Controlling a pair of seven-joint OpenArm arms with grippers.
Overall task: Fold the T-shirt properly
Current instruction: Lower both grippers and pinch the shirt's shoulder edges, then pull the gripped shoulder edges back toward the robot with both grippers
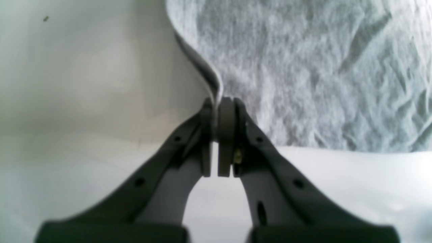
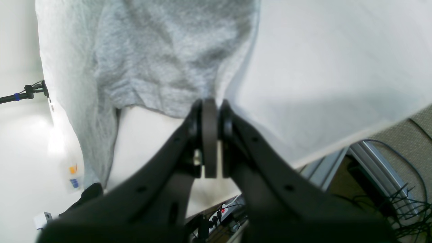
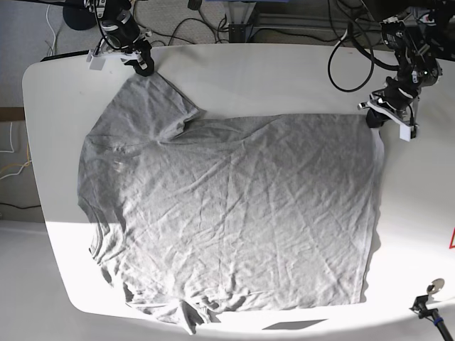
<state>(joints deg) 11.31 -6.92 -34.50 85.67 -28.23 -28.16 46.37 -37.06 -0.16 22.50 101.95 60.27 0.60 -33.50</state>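
The grey T-shirt (image 3: 227, 213) lies spread out and wrinkled on the white table (image 3: 284, 78), with no lettering showing. At the shirt's far right corner, my left gripper (image 3: 373, 119) is shut on the fabric edge. The left wrist view shows its pads (image 1: 225, 114) pinching a raised fold of the T-shirt (image 1: 303, 67). My right gripper (image 3: 144, 69) is at the far left corner and is shut on the sleeve tip. In the right wrist view, the right gripper (image 2: 210, 104) clamps the T-shirt (image 2: 152, 50), which is lifted off the table there.
Black cables (image 3: 348, 64) loop over the table's back edge near the left arm. A small round object (image 3: 430, 290) sits at the front right. The right wrist view shows the table's edge with a metal frame and wires (image 2: 388, 175) below it.
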